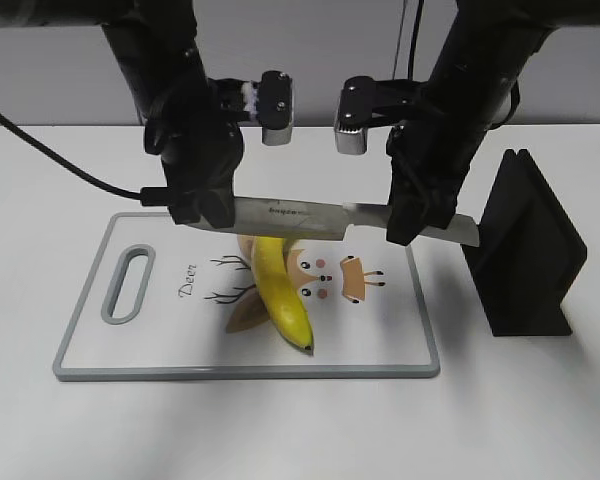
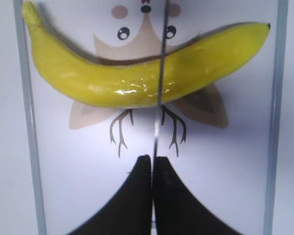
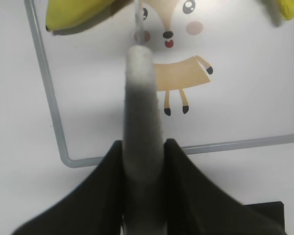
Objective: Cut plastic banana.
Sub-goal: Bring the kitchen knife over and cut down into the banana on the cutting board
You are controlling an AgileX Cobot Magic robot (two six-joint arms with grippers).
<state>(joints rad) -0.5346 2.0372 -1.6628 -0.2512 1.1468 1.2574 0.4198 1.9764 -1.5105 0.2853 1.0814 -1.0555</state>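
Note:
The plastic banana point(image 1: 280, 290) lies whole on the white cutting board point(image 1: 80, 340), dark tip toward the front. A knife point(image 1: 290, 218) hangs level just above it, across its upper part. My left gripper point(image 1: 215, 210) is shut on the blade's tip end. My right gripper point(image 1: 410, 225) is shut on the grey handle. In the left wrist view the blade point(image 2: 160, 73) shows edge-on as a thin line crossing the banana point(image 2: 112, 78), running out from the closed jaws point(image 2: 152, 159). In the right wrist view the handle point(image 3: 142, 98) sits between the jaws point(image 3: 143, 144), and the banana's tip point(image 3: 73, 14) is at the top left.
A black knife block point(image 1: 525, 260) stands on the table right of the board. The board has a grey rim point(image 3: 49, 98), a handle slot point(image 1: 128, 285) at its left end and a deer print under the banana. Both arms hang over the board's far half.

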